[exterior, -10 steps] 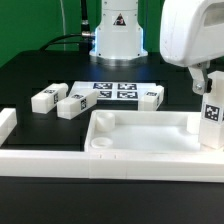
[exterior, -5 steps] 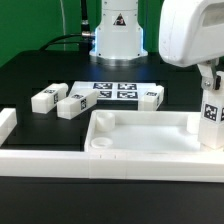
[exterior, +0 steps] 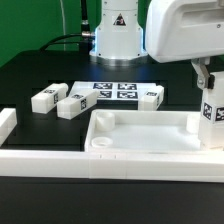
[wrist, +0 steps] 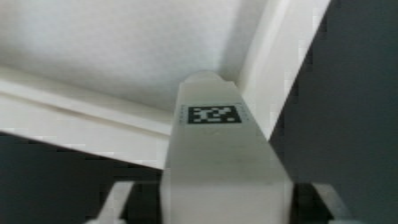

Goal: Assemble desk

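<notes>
One short square-section white plastic leg (exterior: 211,118) clenched upright in my gripper (wrist: 217,203), seemingly over the rimmed white plastic panel (exterior: 150,128), corner at the exterior view's right

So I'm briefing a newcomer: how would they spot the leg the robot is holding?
Find the big white rimmed panel in front. At its end on the exterior view's right, one leg stands upright in the claw. The other legs lie flat on the black table behind.
</notes>
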You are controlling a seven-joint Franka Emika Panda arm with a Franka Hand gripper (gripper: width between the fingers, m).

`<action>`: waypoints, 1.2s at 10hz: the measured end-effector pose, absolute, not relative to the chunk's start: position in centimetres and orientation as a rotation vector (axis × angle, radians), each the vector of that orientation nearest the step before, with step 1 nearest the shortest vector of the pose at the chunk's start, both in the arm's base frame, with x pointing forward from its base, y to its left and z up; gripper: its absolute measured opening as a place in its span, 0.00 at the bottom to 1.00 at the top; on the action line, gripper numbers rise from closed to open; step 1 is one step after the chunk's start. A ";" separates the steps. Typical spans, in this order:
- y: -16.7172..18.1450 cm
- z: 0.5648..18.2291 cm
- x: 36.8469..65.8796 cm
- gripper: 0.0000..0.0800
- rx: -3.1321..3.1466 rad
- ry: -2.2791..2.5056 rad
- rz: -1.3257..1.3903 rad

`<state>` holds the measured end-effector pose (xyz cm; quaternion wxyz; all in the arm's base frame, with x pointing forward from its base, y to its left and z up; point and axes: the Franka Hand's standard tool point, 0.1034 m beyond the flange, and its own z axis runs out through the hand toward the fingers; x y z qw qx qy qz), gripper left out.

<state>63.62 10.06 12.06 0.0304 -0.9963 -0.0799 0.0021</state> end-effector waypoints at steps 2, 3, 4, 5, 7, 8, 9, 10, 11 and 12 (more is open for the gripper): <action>10.1 12.0 63.6 0.36 -3.079 0.021 0.016; 10.1 12.0 63.6 0.36 -3.074 0.185 0.021; 10.1 12.0 63.6 0.36 -3.068 0.269 0.024; 10.2 12.0 63.6 0.36 -3.047 0.439 0.031; 10.4 12.0 63.5 0.36 -2.993 0.731 0.041; 10.4 12.0 63.5 0.36 -2.969 0.825 0.044; 10.4 11.9 63.5 0.36 -2.945 0.899 0.048; 10.4 11.9 63.5 0.36 -2.936 0.926 0.049; 10.4 12.0 63.5 0.49 -2.946 0.893 0.048; 10.4 12.0 63.5 0.49 -2.960 0.844 0.048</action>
